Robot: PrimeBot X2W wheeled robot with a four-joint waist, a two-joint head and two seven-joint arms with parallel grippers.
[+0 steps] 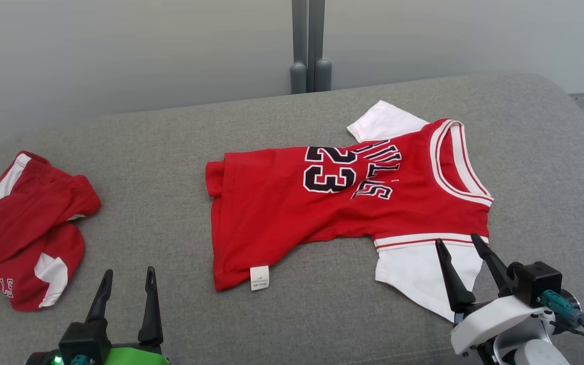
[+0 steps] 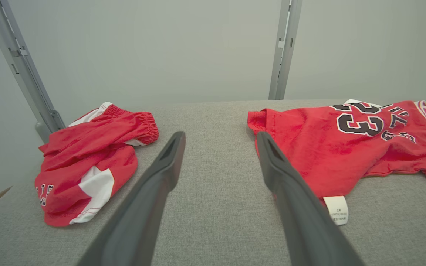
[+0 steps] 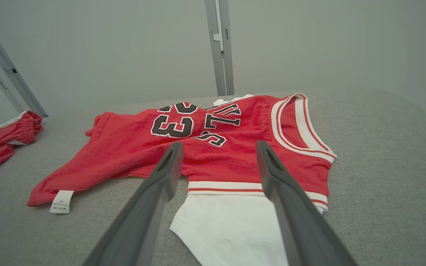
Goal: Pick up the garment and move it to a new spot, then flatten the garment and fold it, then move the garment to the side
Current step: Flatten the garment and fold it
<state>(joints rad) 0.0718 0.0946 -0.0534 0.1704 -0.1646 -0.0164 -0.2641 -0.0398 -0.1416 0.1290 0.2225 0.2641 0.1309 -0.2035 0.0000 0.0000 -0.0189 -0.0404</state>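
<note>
One jersey [image 1: 342, 203] spread on one cushion [image 1: 170, 147]; one shorts [image 1: 28, 228] bunched, well left. Two grippers, left gripper [image 1: 129, 270] and right gripper [image 1: 457, 239], fingers apart, both empty.

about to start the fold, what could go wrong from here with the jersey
The open right gripper hovers at the white sleeve; pinching only that could bunch the red jersey instead of lifting it.
The jersey's hem corner is rolled over, so folding before flattening may trap creases.
The red shorts lie near the open left gripper; moving the jersey that way might land on them.
</note>
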